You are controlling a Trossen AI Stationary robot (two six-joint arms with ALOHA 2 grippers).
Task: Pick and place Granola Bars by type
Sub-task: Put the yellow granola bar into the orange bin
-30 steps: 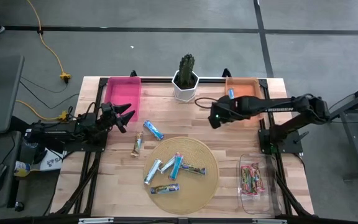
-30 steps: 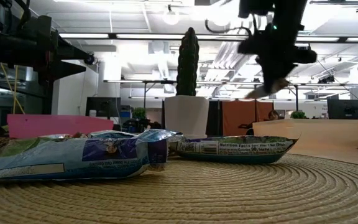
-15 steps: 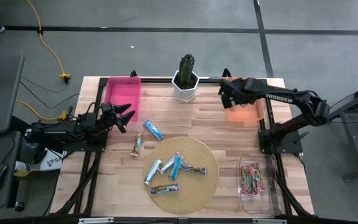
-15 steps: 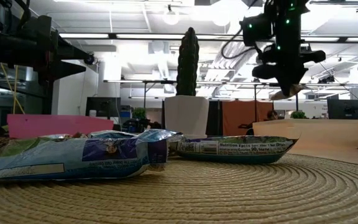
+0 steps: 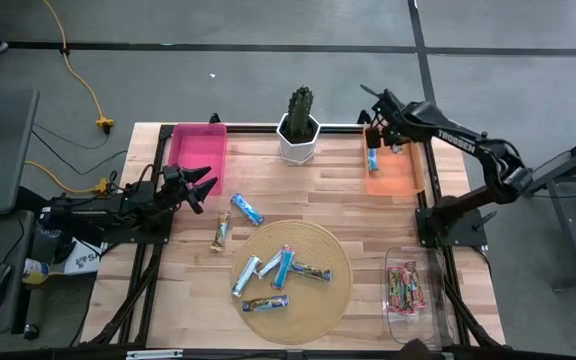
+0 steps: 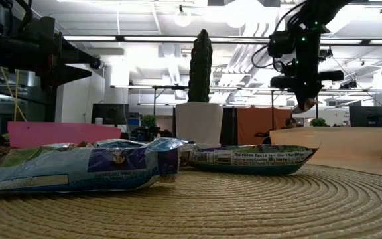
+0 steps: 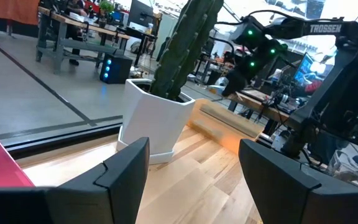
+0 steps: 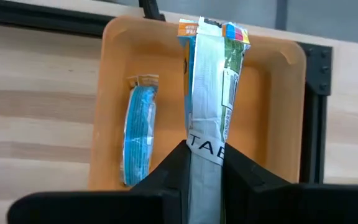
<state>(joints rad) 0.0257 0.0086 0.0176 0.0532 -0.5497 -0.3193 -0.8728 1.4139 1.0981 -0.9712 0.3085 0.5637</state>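
My right gripper (image 8: 205,152) hangs over the orange bin (image 5: 400,172) at the table's far right, shut on a granola bar (image 8: 209,81) with a silver-white back and blue edges. A blue bar (image 8: 138,134) lies flat in that bin. Several more bars (image 5: 280,272) lie on the round woven mat (image 5: 320,300), and two rest on the wood beside it: a blue one (image 5: 247,208) and a tan one (image 5: 221,232). My left gripper (image 5: 200,186) waits open and level at the table's left, near the pink bin (image 5: 200,150). My right gripper pinches the bar's near end (image 8: 205,144) between its two fingers (image 8: 174,167). The fingers slant down from above and lie along the bar, which sticks out past the fingertips. The bar is lifted clear above the orange bin's floor.
A white pot with a tall cactus (image 5: 299,128) stands at the far edge between the two bins. A clear bin (image 5: 420,268) with red-wrapped bars sits at the near right. Bare wood lies between the mat and the far bins.
My right gripper has swung with the bar from the wood near the cactus pot toward the table's far right corner, ending over the orange bin, and its wrist has rolled on the way. It has stayed shut on the bar, which stays clear of the table.
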